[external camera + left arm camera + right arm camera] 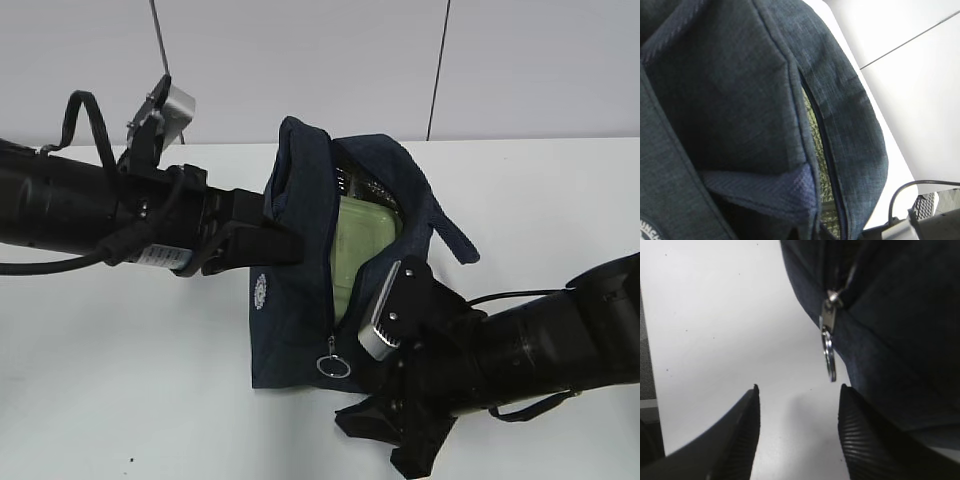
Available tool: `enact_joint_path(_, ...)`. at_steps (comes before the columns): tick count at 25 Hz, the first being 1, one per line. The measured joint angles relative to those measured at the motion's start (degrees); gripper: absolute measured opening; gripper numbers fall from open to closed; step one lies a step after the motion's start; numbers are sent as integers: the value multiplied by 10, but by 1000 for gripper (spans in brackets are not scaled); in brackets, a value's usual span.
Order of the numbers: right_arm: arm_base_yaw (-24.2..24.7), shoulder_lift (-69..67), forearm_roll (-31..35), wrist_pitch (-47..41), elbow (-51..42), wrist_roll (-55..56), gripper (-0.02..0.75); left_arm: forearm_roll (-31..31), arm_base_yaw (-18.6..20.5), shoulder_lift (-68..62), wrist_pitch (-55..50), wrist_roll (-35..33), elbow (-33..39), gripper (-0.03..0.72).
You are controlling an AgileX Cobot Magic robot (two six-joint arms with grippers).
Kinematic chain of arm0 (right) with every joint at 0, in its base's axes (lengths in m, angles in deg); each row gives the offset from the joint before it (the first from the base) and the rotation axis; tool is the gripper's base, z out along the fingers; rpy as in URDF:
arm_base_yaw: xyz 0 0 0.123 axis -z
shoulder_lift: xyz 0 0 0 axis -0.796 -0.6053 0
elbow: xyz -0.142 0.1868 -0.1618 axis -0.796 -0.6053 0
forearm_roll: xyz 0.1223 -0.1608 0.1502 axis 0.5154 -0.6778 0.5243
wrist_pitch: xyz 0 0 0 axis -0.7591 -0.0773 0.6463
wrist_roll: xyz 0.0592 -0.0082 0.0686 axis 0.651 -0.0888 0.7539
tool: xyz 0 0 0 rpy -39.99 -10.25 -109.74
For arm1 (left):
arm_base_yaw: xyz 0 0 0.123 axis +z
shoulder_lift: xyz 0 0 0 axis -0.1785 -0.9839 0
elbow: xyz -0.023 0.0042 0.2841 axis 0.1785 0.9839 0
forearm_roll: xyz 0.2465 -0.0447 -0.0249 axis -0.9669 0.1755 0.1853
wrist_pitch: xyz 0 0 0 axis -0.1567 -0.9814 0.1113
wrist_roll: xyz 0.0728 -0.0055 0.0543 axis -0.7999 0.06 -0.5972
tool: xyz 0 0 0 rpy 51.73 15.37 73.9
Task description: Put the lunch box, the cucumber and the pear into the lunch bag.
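Lunch bag (300, 300) is standing on the white table (120, 380), between the two arms, and its zipper is running open from the top down to the ring pull (333, 366) near the bottom edge. Inside the opening the pale green box (365, 240) is showing, so it is already lying in the bag; the cucumber and the pear I cannot see in any view, and they are perhaps deeper inside, but this I cannot tell. The left gripper (285, 243) is clenching the bag's left flap and is holding it out to the side, so the mouth is staying wide. The right gripper (799, 430) is hanging released, with nothing between its jaws, low at the right of the bag. The relation that matters is this: in the right wrist view the pull (829, 352) is lying just ahead of the open jaws and slightly toward the right finger (867, 440), hanging along the line of the zipper. The right arm is clearly the nearer one to it.
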Motion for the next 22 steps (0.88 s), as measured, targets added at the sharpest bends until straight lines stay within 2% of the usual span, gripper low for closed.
enact_joint_path(17,0,-6,0,-24,28,-16,397,0,0,0,-5,0,0,-15)
enact_joint_path(22,0,-34,0,-43,37,-16,363,0,0,0,-6,0,0,-15)
